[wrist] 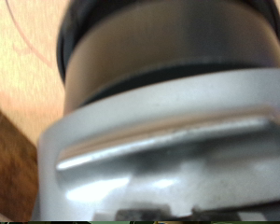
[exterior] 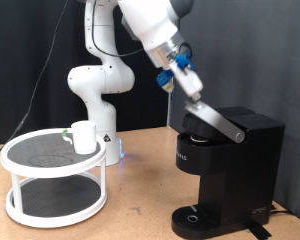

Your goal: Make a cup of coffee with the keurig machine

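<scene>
The black keurig machine (exterior: pixel 235 160) stands at the exterior view's right, its round drip tray (exterior: pixel 195 216) bare. Its hinged lid with the silver handle (exterior: pixel 216 120) is tilted up, open. My gripper (exterior: pixel 193 93) is at the upper end of that handle, touching or very close to it. The wrist view is filled by the silver handle (wrist: pixel 168 149) and the black rounded lid (wrist: pixel 168 56) behind it; my fingers do not show clearly there. The white cup (exterior: pixel 84 136) stands upright on the top tier of a round stand, far from the gripper.
The white two-tier round stand (exterior: pixel 30 163) with dark mesh shelves is at the exterior view's left on the wooden table. The robot's white base (exterior: pixel 95 90) rises behind it. A black curtain closes the back.
</scene>
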